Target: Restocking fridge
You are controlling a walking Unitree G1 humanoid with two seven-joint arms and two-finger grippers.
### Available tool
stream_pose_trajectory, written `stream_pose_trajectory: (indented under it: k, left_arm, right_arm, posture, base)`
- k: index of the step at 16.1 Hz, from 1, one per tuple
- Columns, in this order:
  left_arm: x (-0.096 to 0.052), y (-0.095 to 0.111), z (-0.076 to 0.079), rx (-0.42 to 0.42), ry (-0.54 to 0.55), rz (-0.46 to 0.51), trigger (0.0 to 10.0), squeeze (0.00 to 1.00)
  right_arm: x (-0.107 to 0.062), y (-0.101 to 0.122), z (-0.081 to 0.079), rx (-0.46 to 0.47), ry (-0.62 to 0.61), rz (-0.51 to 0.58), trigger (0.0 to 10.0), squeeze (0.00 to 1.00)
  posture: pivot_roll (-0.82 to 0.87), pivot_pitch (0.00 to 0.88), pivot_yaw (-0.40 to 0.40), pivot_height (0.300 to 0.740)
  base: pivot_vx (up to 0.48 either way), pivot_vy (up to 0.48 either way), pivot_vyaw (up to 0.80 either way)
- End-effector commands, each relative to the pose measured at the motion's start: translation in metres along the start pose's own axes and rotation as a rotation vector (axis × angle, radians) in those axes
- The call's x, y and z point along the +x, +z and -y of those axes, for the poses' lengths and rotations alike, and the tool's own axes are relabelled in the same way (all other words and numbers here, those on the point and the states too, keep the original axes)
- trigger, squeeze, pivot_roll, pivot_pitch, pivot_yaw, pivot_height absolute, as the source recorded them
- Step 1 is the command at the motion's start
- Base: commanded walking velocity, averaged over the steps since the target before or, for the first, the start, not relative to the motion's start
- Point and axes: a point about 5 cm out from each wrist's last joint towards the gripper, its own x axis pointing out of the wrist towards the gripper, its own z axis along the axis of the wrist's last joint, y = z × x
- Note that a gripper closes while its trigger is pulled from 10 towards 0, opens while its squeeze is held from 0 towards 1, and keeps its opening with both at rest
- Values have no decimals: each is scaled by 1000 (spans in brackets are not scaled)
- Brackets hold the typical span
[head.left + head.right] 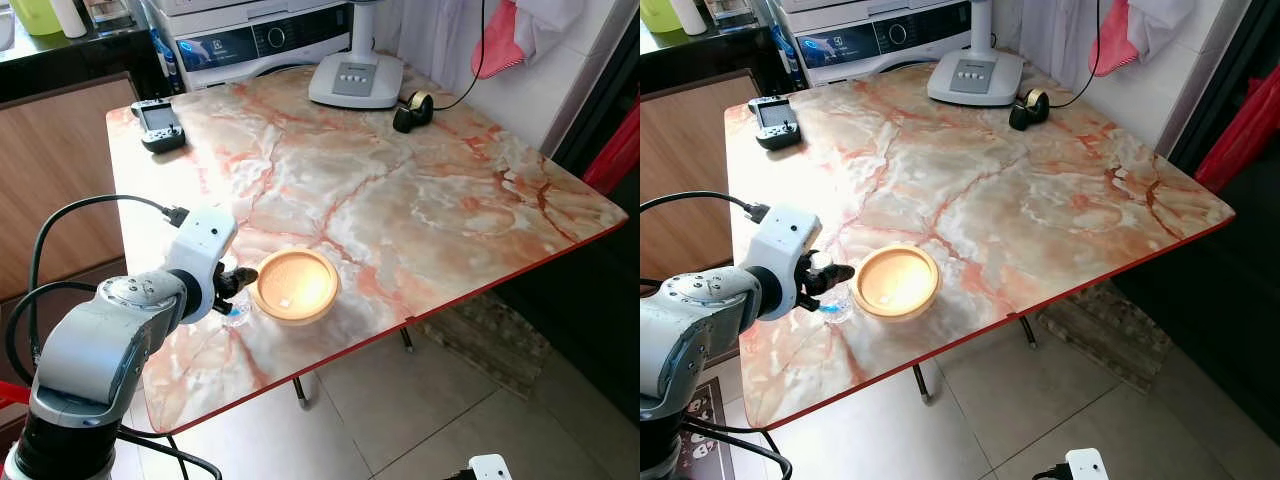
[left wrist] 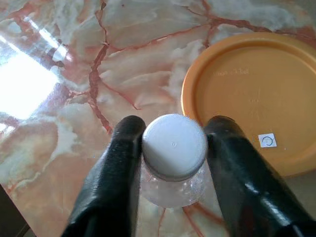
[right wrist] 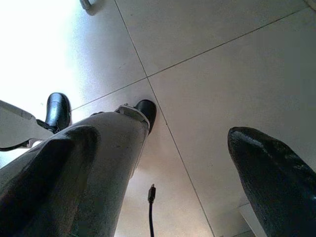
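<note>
Bottle pickup is the step in hand: the left end effector has its two fingers closed on the small clear bottle's white cap, at the near table edge just beside an orange bowl. Next likely comes a straight lift. The right end effector hangs wide open over the floor.

The left arm is a rounded silver-grey shell ending in a white boxy wrist block. Black cables loop off it. The left gripper has two glossy black fingers; the right gripper looks alike.
</note>
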Motion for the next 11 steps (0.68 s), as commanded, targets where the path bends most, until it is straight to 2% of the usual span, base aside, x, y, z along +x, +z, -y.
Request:
stream_pose_trajectory:
  k: [1, 7, 11]
  left_arm:
    - [-1, -3, -5, -1, 25, -13, 0, 0]
    - [0, -5, -8, 10, 52, -16, 0, 0]
    - [-2, -3, -25, 21, 201, 21, 0, 0]
  right_arm:
    - [-1, -4, 2, 0, -3, -15, 10000, 0]
    - [-1, -2, 3, -2, -2, -14, 10000, 0]
    - [-1, -3, 3, -3, -1, -16, 10000, 0]
  posture:
    - [101, 99, -6, 740]
    - [100, 98, -7, 740]
    - [94, 95, -6, 740]
  base:
    - [0, 0, 0]
    - [0, 0, 0]
    - [0, 0, 0]
